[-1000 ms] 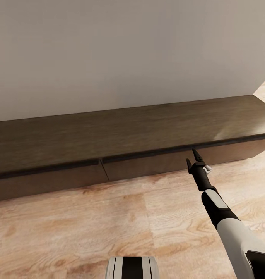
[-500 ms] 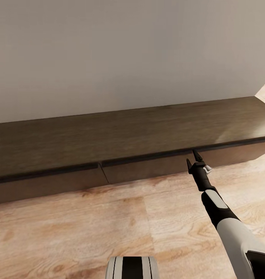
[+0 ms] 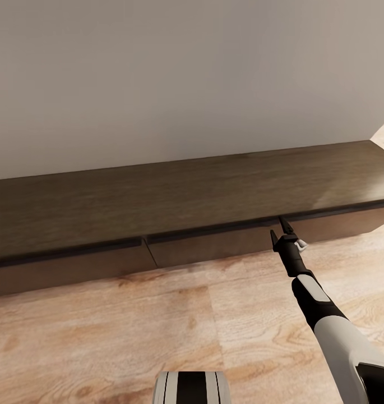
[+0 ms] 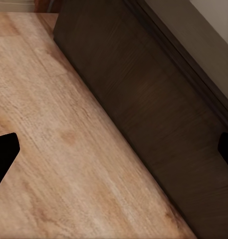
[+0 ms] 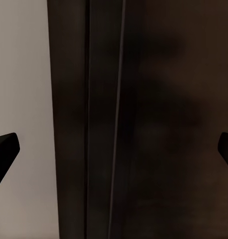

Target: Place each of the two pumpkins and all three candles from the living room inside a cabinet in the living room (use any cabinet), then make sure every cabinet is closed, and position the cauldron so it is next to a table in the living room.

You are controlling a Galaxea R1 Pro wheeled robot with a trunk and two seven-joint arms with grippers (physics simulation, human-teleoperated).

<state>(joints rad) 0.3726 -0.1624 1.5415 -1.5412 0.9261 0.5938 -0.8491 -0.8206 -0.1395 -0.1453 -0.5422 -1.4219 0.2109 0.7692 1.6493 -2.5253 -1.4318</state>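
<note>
A long, low dark-brown cabinet (image 3: pixel 186 196) runs along the wall, and its flat fronts sit flush and shut. My right gripper (image 3: pixel 277 225) is open and empty, with its tips just under the cabinet's top lip on the right-hand front. In the right wrist view the right gripper (image 5: pixel 114 147) faces the dark cabinet (image 5: pixel 158 124) from very close. My left gripper (image 4: pixel 114 149) is open with nothing in it, over the floor beside the cabinet (image 4: pixel 143 99). The pumpkins, candles, cauldron and table are out of view.
A plain pale wall (image 3: pixel 186 84) rises behind the cabinet. Light wooden floor (image 3: pixel 158 314) spreads in front of it and past its right end. My own base (image 3: pixel 190 387) shows at the lower edge of the head view.
The whole head view has shifted slightly, so the camera moved. The cabinet's lip now sits closer to my right fingertips. Nothing was taken hold of or opened.
</note>
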